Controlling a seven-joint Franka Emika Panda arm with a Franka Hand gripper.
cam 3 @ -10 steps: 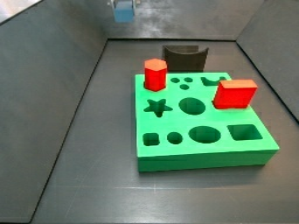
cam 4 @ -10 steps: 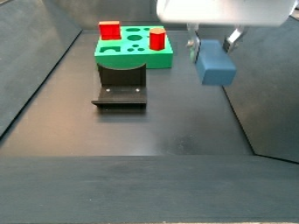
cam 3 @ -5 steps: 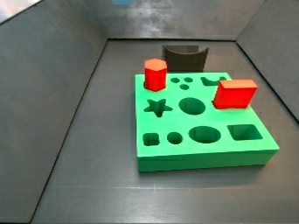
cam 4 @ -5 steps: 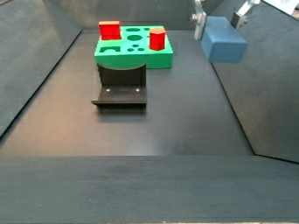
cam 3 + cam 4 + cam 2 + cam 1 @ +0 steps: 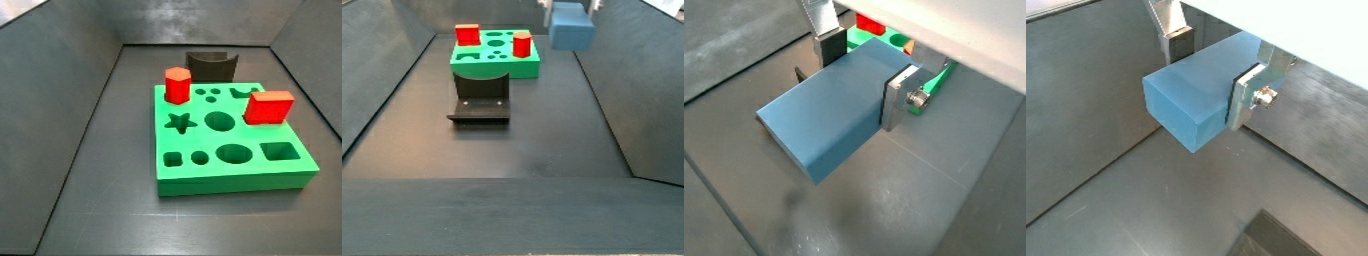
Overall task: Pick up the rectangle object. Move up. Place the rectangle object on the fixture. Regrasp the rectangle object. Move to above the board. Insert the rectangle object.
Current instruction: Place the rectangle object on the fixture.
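A: Gripper (image 5: 1211,66) status?
B: Pinching the rectangle object (image 5: 1197,95) between its silver fingers (image 5: 1245,92), held high, clear of the floor, at the top edge of a side view (image 5: 571,28).
A: Others?
B: Fixture (image 5: 481,102) on the floor beside the board (image 5: 234,150); both empty-handed of it.

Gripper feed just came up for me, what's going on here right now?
The gripper is shut on the rectangle object, a grey-blue block clamped between its silver fingers and held in the air above the dark floor; in a side view it shows near the top of the frame. The fixture stands bare on the floor. The board carries a red cube and a red hexagonal prism.
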